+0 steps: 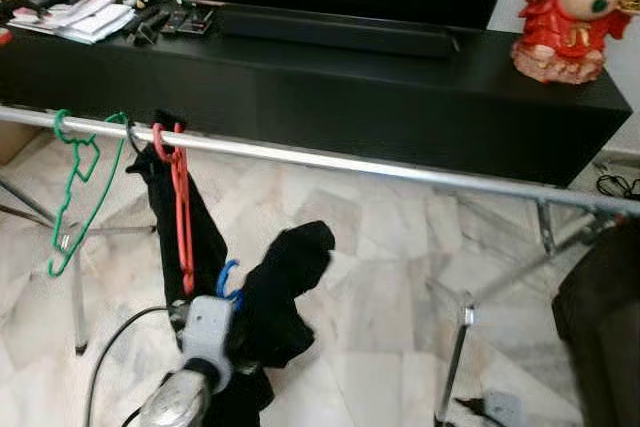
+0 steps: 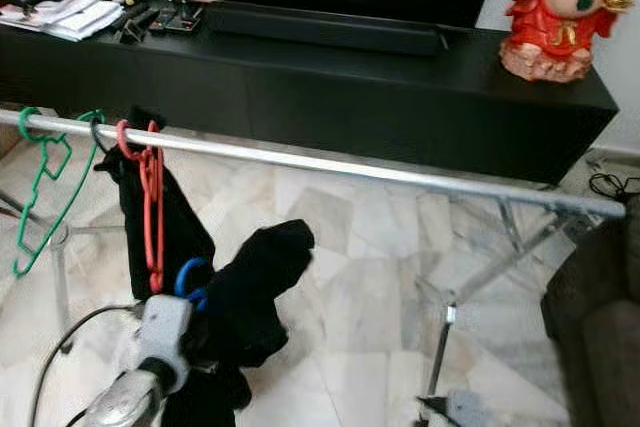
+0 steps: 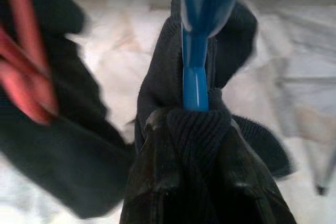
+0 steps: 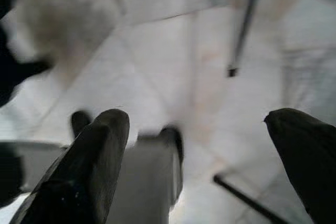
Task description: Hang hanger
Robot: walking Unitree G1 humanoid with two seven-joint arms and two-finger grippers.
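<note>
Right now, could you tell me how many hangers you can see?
4: a green hanger, a black hanger and a red hanger hooked on the rail, and a blue hanger with black cloth in the left gripper. Others may be hidden.

rail (image 1: 330, 160): shiny metal | blue hanger (image 3: 196, 72): glossy plastic | garment (image 1: 285, 282): ribbed cloth

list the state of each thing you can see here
blue hanger: held below the rail, black garment draped on it
left end effector: shut on blue hanger
right end effector: open, idle
red hanger: hooked on rail
black hanger: hooked on rail
green hanger: hooked on rail, bare
</note>
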